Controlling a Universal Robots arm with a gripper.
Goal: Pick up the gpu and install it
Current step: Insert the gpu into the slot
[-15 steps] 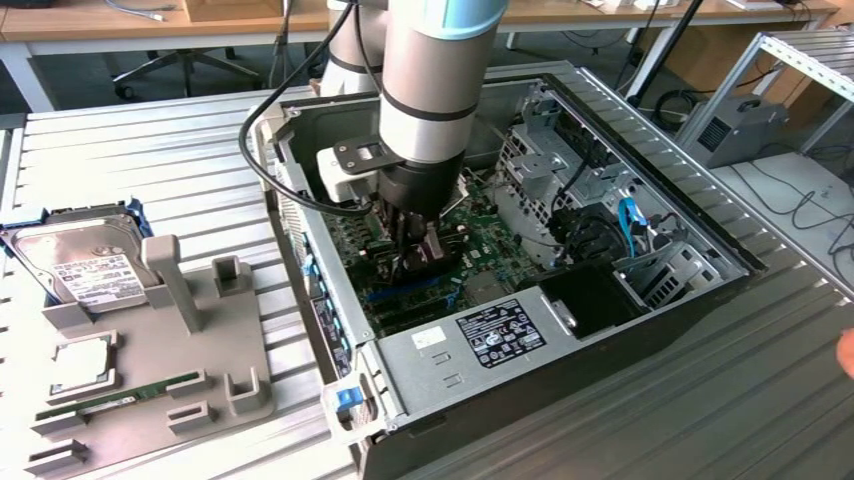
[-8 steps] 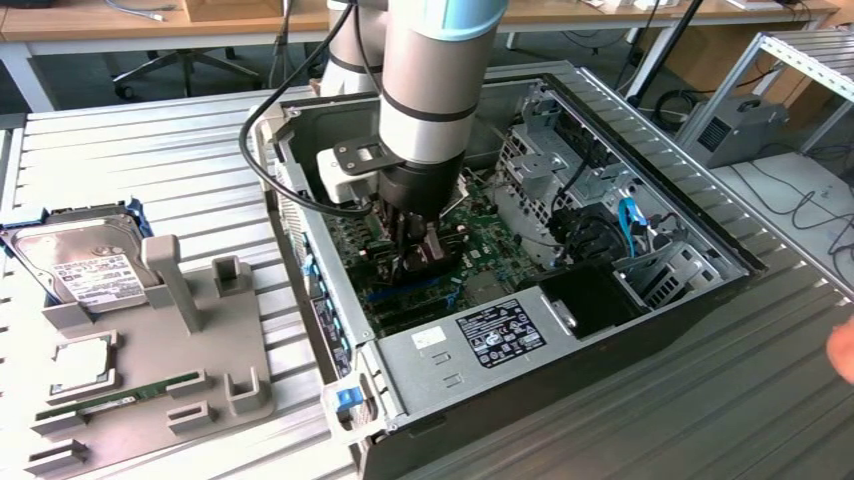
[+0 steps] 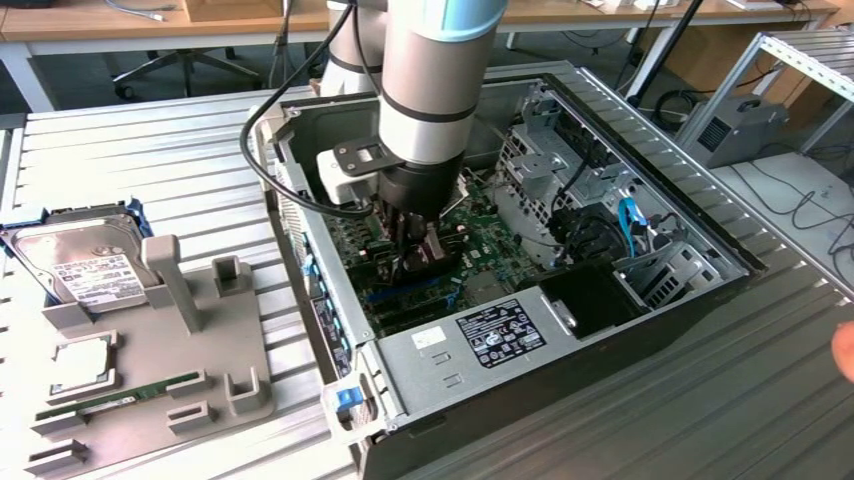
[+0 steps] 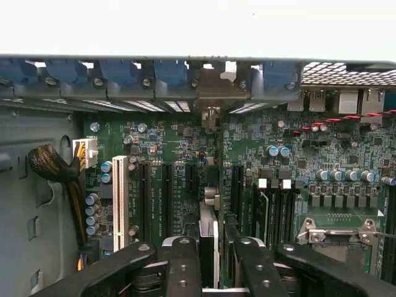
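Step in hand is judged to be the install phase: the black two-finger gripper (image 4: pixel 209 260) is seen lowered inside the open black-and-silver PC tower case (image 3: pixel 694 300), over the green motherboard (image 4: pixel 179 161). In the wrist view a thin dark card, edge-on, taken to be the gpu (image 4: pixel 208 238), is seen clamped between the black fingers (image 4: pixel 183 266), which are closed on it at well under half span. The card's lower edge appears lined up w/ a long black expansion slot (image 4: pixel 237 189), several slots to the right of the white PCI slot (image 4: pixel 120 192); whether it is seated cannot be told. Next move is judged to call for straight downward pressure, card kept square to the slot, bracket end kept aligned w/ the rear opening by the blue retention clips (image 4: pixel 167 69). Room is tight: case rear wall close on one side, silver CPU socket frame (image 4: pixel 337 232) and capacitors near on the other, a sleeved black cable bundle (image 4: pixel 52 167) off to the side. On the ribbed metal bench (image 3: pixel 134 150), a grey parts fixture (image 3: pixel 147 390) and a silver hard drive w/ white label (image 3: pixel 83 265) lie well apart from the case.
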